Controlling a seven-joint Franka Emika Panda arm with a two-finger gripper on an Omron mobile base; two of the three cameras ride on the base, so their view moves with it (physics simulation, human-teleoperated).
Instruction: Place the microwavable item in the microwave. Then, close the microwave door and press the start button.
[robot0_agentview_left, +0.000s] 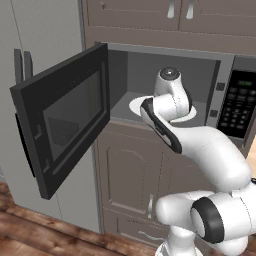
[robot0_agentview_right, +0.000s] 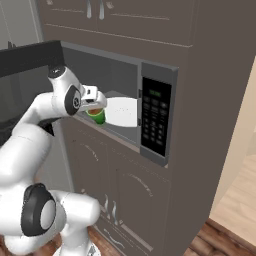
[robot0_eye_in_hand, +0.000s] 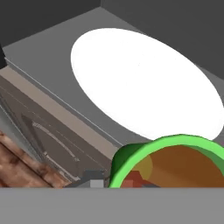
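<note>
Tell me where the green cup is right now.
In the right base view the green cup hangs in the shut pincer at the microwave opening's front edge, just left of the white turntable plate.

No text, number or brand can be read anywhere. The microwave (robot0_agentview_right: 125, 107) carries a black keypad panel (robot0_agentview_right: 154, 122) on its right side with rows of small pale buttons, but their markings are too small and blurred to make out in either base view. Above the buttons sits a green display (robot0_agentview_left: 245, 83), showing only a faint greenish smear with no legible digits. The microwave door (robot0_agentview_left: 62, 117), the cabinet fronts (robot0_agentview_right: 120, 20) and the green cup (robot0_eye_in_hand: 173, 164) bear no visible lettering or labels.
</note>
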